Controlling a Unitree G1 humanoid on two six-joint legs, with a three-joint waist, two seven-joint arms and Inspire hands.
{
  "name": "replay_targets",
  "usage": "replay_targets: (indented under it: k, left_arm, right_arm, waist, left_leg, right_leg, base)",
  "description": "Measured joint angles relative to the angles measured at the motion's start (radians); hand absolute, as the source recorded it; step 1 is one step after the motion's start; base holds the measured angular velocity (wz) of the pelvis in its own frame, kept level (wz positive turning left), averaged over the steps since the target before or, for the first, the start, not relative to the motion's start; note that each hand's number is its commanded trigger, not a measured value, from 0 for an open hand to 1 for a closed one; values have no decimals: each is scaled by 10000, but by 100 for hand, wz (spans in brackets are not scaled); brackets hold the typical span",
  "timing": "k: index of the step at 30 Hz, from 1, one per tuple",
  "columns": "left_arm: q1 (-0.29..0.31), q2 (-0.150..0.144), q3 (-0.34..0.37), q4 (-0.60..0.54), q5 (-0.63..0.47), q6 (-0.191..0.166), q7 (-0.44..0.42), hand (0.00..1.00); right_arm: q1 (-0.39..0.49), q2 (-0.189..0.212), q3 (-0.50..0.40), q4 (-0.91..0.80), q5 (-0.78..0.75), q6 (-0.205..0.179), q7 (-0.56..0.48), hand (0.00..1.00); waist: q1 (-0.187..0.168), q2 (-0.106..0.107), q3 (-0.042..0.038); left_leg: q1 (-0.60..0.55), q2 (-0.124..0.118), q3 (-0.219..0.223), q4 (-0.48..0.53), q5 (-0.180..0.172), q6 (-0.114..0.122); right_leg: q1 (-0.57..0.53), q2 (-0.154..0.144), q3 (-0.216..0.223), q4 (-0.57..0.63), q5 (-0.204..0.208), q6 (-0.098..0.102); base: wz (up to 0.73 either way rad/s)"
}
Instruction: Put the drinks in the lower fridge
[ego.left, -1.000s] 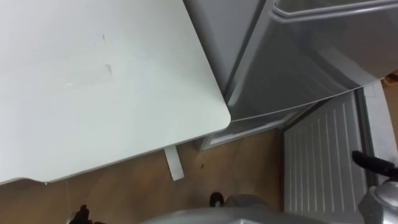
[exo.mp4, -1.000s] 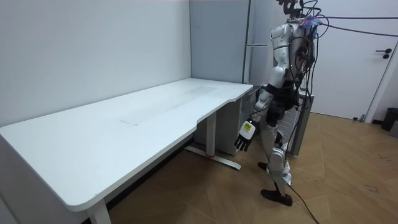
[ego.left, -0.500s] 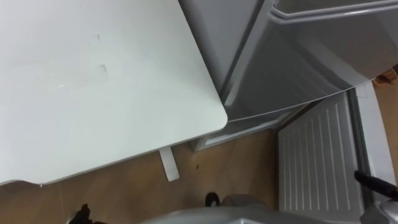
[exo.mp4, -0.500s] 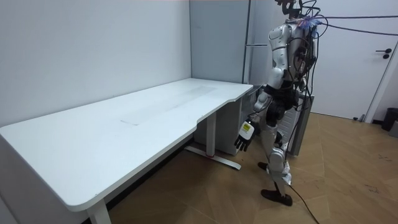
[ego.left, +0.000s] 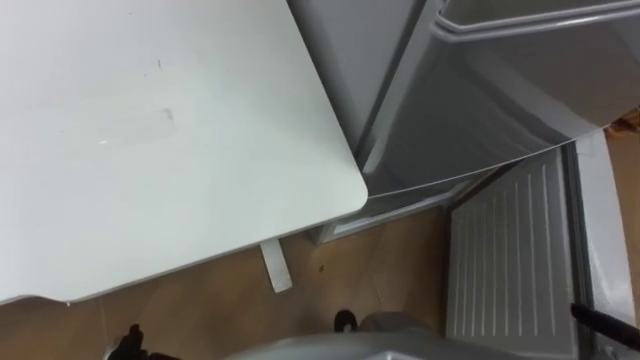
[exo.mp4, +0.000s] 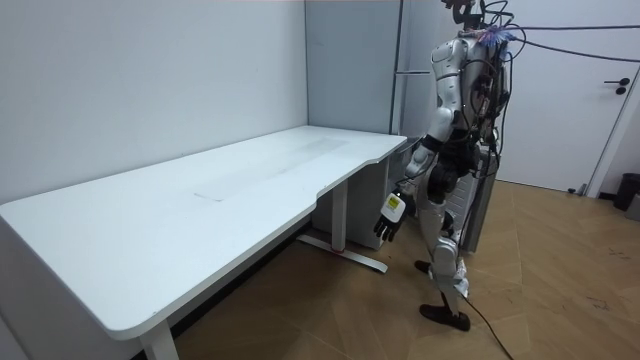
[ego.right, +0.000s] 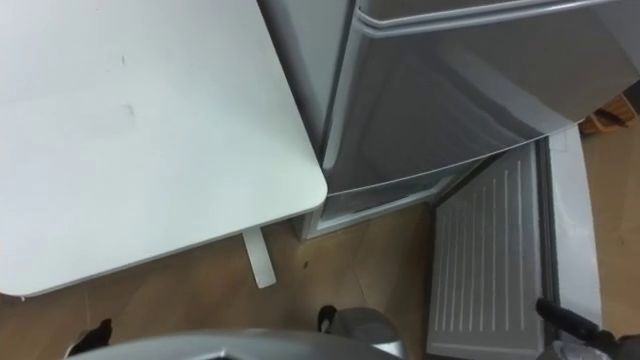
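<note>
Logged right hand (ego.left: 603, 318) lower than a second ago, now a dark tip at the lower right edge of the left eye view; cannot tell whether open or closed, nor any hold. Cannot tell the place of the drinks. Found fridge (ego.left: 480, 110) just beside the rounded corner of the bench (ego.left: 150, 130), lower door (ego.left: 510, 265) swung wide open to the robot's right, white ribbed inner face showing. Found right hand near that door's grey outer edge. Saw bench foot (ego.left: 272, 265) on wooden floor (ego.left: 220, 300) under the corner. Read left hand (exo.mp4: 389, 216) from the room view: hanging at thigh height on the bench side, swung slightly toward the bench since half a second ago, fingers relaxed and loosely bent, holding nothing. Placed robot upright on both feet before the open fridge, bench on its left, plain wall (exo.mp4: 150, 90) behind the bench, closed room door (exo.mp4: 590, 120) at the room view's right.
</note>
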Motion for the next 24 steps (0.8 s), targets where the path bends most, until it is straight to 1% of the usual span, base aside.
replay_targets:
  k: [2,7,9,11,13,15,16,17,18,19,20,21,22,23,24]
  left_arm:
    - [-13,-9,0,-1,3,72,-14,0]
    - [-56,-9,1,-8,5,115,-47,0]
    - [-79,-8,5,-13,16,117,-119,0]
    - [-81,-33,-29,-24,10,109,-291,0]
    - [-133,-65,-50,-20,13,110,-336,0]
    - [-154,-68,-50,25,12,111,-441,0]
    - [-212,-73,-51,66,10,87,-458,0]
    - [-373,-81,-58,235,21,33,-496,0]
    - [-457,-78,-69,313,20,-3,-499,0]
    - [-647,-55,-161,571,12,-113,-496,0]
    - [-819,-76,-331,767,13,-121,-499,0]
    - [-886,-90,-484,838,14,-121,-483,0]
    - [-1011,-189,-717,953,-25,-131,-481,0]
    - [-1159,-281,-913,969,-26,-229,-473,0]
    - [-1186,-318,-971,983,-24,-299,-472,0]
  right_arm:
    - [3,0,-161,33,51,76,167,0]
    - [96,-12,-351,42,900,80,518,0]
    - [107,-13,-354,50,1460,34,744,0]
    - [224,-21,-304,26,2436,-98,1243,0]
    - [373,-9,-131,-9,2983,-188,1767,0]
    - [452,7,246,-75,3547,-246,2291,0]
    - [468,16,543,-110,3884,-431,2749,0]
    - [476,35,800,-75,4084,-491,3205,0]
    - [494,77,1034,-81,4149,-516,3364,0]
    - [497,168,1530,-94,4381,-637,3731,0]
    - [472,181,2145,-104,4430,-735,4186,0]
    - [428,187,2460,-125,4429,-762,4427,0]
    - [336,249,3163,-199,4453,-786,4888,0]
    - [317,314,3715,-554,4466,-790,5183,0]
    - [310,393,3871,-763,4491,-815,5191,0]
  waist:
    - [-70,19,-3]
    - [-78,21,-4]
    - [-47,-18,4]
    - [-44,-39,6]
    - [-30,-38,10]
    - [0,-41,15]
    - [59,-43,14]
    - [213,-29,15]
    - [318,-23,13]
    - [448,-16,18]
    - [559,16,21]
    - [590,55,18]
    - [730,176,17]
    - [892,321,28]
    - [964,387,42]
  left_leg:
    - [-1,-1,-4,-2,0,0]
    - [27,-2,-6,1,0,0]
    - [25,0,-12,14,0,-1]
    - [29,7,-13,8,0,-1]
    - [23,17,-4,15,0,-1]
    - [21,26,33,8,-1,-3]
    - [26,44,102,8,-7,-13]
    - [28,84,165,8,-19,-34]
    - [23,106,181,11,-20,-42]
    - [-17,132,215,20,-11,-62]
    - [-24,137,242,28,-8,-70]
    - [-24,138,260,28,-7,-72]
    - [-26,135,282,38,-8,-72]
    - [-48,122,290,42,-8,-71]
    - [-58,117,289,52,-7,-70]
  right_leg:
    - [-1,1,-4,0,0,-1]
    - [8,3,-3,14,1,-2]
    - [5,4,1,20,1,-1]
    - [14,7,-6,18,1,-2]
    - [15,16,-4,6,6,-9]
    - [1,36,25,-7,29,-32]
    - [-13,68,55,-28,76,-48]
    - [-22,119,57,-90,149,-81]
    - [-15,145,38,-154,196,-103]
    - [-32,171,23,-217,253,-135]
    - [-48,182,32,-222,264,-146]
    - [-50,183,25,-224,269,-150]
    - [-62,183,25,-223,292,-155]
    - [-93,173,28,-218,310,-152]
    - [-114,170,28,-207,320,-152]
  base:
    - [0]
    - [0]
    - [0]
    - [0]
    - [-2]
    - [-8]
    - [-17]
    - [-21]
    - [-19]
    - [-13]
    - [-7]
    - [-5]
    - [-4]
    - [-5]
    - [-6]
